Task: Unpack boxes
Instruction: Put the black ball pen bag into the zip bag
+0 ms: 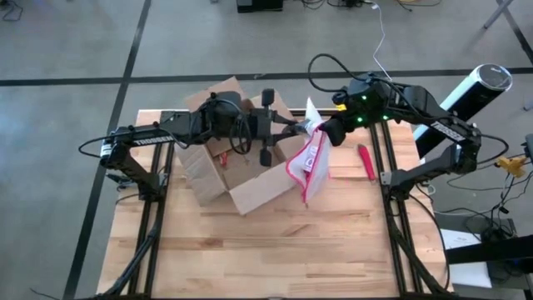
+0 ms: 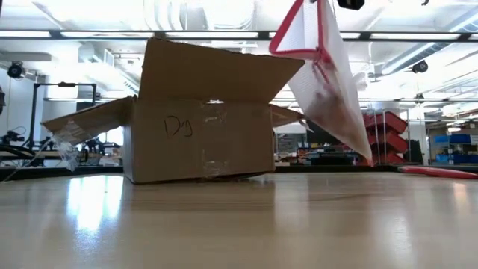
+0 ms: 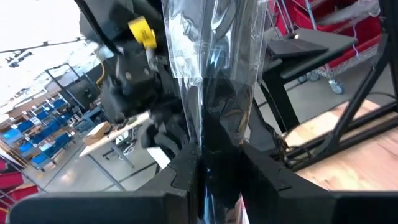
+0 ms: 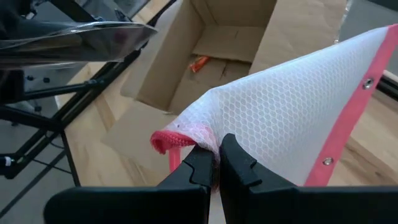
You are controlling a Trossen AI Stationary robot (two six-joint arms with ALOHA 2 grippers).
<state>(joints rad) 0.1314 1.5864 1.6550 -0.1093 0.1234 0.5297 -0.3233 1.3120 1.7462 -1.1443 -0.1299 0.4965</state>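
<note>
Wooden tabletop (image 1: 275, 250) in a concrete-floored lab, shelving and red bins visible behind in the low view. Cardboard box (image 1: 237, 162) sat left of centre on the table, flaps splayed open, interior exposed; something small and orange-red (image 4: 199, 63) lay on its floor. Both arms met over the box's right edge. Right gripper (image 4: 214, 163) was clamped narrow on a corner of the pink-edged pouch (image 1: 310, 162), which hung clear of the table beside the box, bottom tip pointing down in the low view. Left gripper (image 3: 214, 163) was closed on a crinkled clear film (image 3: 211, 68); separate from the pouch, possibly its wrapping, but I couldn't confirm that from the frames. A red tool-like item (image 1: 366, 162) lay on the wood to the right of the pouch, well apart from the box. Judgement: this was mid-unpack, the pouch already out of the box and held by the right arm, not yet set down. Next move probably called for the right gripper to carry the pouch to bare table on the right, then a return for the orange item left inside. Risk: the left grip is on thin film.
</note>
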